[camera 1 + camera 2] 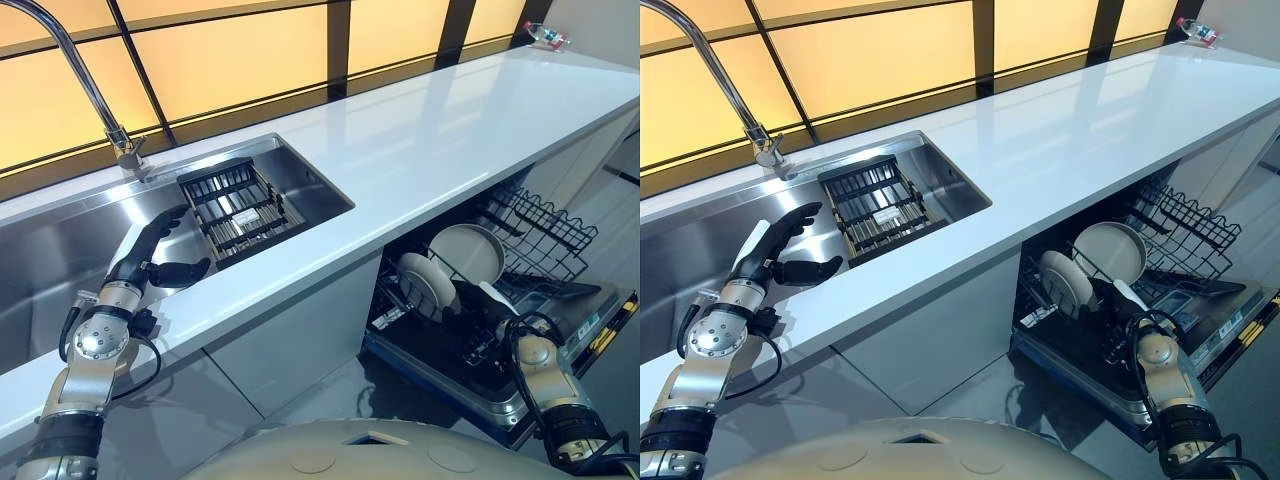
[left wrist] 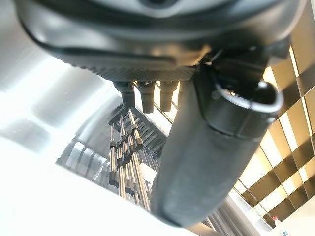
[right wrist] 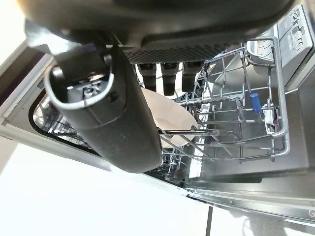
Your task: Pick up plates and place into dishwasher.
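Note:
Two white plates stand upright in the open dishwasher's lower rack [image 1: 548, 236]: one plate [image 1: 428, 284] at the front, another plate [image 1: 468, 252] behind it. My right hand [image 1: 500, 312] reaches into the rack just beside the front plate. In the right wrist view this hand [image 3: 108, 113] is open, fingers straight and pointing at a plate [image 3: 170, 120] set between the wires. My left hand [image 1: 150, 258] hovers open over the sink's near edge, holding nothing, next to a black dish rack [image 1: 240, 210] with no plates in it.
The steel sink [image 1: 60, 250] has a tall faucet [image 1: 100, 100] at its back. A white countertop [image 1: 430, 140] runs right, with a small bottle [image 1: 545, 35] at its far end. The dishwasher door [image 1: 595, 320] lies folded down.

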You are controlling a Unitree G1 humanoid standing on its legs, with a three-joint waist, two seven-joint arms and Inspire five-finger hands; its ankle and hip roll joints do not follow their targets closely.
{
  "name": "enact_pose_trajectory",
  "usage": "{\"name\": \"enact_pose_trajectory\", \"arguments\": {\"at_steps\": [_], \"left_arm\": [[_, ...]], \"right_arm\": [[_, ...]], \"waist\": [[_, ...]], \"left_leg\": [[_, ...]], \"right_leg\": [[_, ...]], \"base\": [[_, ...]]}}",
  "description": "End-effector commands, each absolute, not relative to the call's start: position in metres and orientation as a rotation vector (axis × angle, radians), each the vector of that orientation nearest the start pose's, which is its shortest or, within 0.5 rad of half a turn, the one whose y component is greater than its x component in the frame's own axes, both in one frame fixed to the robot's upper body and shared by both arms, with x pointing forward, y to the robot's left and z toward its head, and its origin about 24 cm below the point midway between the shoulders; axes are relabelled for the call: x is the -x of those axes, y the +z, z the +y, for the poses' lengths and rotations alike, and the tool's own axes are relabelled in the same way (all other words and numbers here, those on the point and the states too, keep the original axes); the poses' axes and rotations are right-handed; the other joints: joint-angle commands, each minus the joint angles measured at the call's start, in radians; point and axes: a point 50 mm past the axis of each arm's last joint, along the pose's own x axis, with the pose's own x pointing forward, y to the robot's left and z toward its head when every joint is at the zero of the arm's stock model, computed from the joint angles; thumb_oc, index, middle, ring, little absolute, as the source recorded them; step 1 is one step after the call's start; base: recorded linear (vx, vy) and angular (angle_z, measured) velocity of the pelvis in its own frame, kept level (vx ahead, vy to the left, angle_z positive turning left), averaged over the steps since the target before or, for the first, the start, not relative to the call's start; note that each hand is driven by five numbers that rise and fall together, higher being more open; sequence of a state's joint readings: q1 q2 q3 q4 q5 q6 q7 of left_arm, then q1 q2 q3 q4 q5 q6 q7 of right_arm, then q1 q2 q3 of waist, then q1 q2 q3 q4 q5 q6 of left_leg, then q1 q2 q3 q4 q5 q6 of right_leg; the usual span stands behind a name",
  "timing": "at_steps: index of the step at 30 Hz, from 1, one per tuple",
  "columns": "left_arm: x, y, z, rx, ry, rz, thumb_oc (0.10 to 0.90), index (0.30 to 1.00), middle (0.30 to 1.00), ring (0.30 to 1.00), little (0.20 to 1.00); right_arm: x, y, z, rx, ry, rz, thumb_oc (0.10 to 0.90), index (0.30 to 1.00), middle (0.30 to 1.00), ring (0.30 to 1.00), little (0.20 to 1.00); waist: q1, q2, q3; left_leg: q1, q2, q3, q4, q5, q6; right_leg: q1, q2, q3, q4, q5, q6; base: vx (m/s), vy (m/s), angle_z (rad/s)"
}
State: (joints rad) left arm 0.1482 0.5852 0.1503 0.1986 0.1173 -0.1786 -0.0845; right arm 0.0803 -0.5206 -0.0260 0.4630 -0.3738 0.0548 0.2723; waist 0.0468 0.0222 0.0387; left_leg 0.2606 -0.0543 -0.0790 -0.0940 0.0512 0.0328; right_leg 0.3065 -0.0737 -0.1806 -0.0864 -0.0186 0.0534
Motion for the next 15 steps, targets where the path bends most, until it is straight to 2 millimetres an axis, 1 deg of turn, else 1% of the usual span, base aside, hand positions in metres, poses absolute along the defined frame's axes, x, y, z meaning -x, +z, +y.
{"name": "enact_pose_trajectory", "arguments": {"at_steps": [1, 5, 8, 12, 15], "left_arm": [[-0.225, 0.070, 0.307, -0.718, 0.075, -0.015, 0.800, 0.900, 0.900, 0.900, 0.900], [-0.230, 0.068, 0.301, -0.714, 0.053, 0.006, 0.800, 0.900, 0.900, 0.900, 0.900], [-0.231, 0.066, 0.298, -0.721, 0.016, 0.029, 0.800, 0.900, 0.900, 0.900, 0.900], [-0.228, 0.063, 0.301, -0.742, -0.043, 0.085, 0.800, 0.900, 0.900, 0.900, 0.900], [-0.222, 0.061, 0.306, -0.750, -0.064, 0.123, 0.800, 0.900, 0.900, 0.900, 0.900]], "right_arm": [[-0.221, -0.003, -0.317, 0.965, 0.161, 0.587, 0.800, 0.900, 0.900, 0.900, 0.900], [-0.231, 0.011, -0.328, 0.992, 0.172, 0.624, 0.800, 0.900, 0.900, 0.900, 0.900], [-0.238, 0.017, -0.338, 0.965, 0.199, 0.679, 0.800, 0.900, 0.900, 0.900, 0.900], [-0.244, 0.028, -0.355, 0.932, 0.160, 0.698, 0.800, 0.900, 0.900, 0.900, 0.900], [-0.242, 0.035, -0.366, 0.930, 0.157, 0.726, 0.800, 0.900, 0.900, 0.900, 0.900]], "waist": [[0.003, 0.008, -0.060], [0.012, 0.011, -0.043], [0.027, 0.013, -0.028], [0.053, 0.007, -0.025], [0.064, 0.004, -0.029]], "left_leg": [[0.012, -0.035, 0.014, 0.007, -0.038, -0.002], [0.017, -0.033, -0.001, 0.018, -0.029, -0.005], [0.024, -0.031, -0.013, 0.030, -0.024, -0.007], [0.034, -0.028, -0.024, 0.046, -0.018, -0.007], [0.037, -0.027, -0.025, 0.061, -0.015, -0.006]], "right_leg": [[-0.129, 0.028, -0.030, 0.147, 0.021, 0.039], [-0.123, 0.021, -0.037, 0.161, 0.019, 0.033], [-0.114, 0.016, -0.042, 0.174, 0.015, 0.029], [-0.093, 0.012, -0.055, 0.185, 0.023, 0.027], [-0.083, 0.008, -0.063, 0.193, 0.028, 0.029]], "base": [[0.07, 0.004, -0.01], [0.12, 0.025, 0.00], [0.19, 0.035, 0.04], [0.23, 0.019, 0.09], [0.23, 0.014, 0.08]]}}
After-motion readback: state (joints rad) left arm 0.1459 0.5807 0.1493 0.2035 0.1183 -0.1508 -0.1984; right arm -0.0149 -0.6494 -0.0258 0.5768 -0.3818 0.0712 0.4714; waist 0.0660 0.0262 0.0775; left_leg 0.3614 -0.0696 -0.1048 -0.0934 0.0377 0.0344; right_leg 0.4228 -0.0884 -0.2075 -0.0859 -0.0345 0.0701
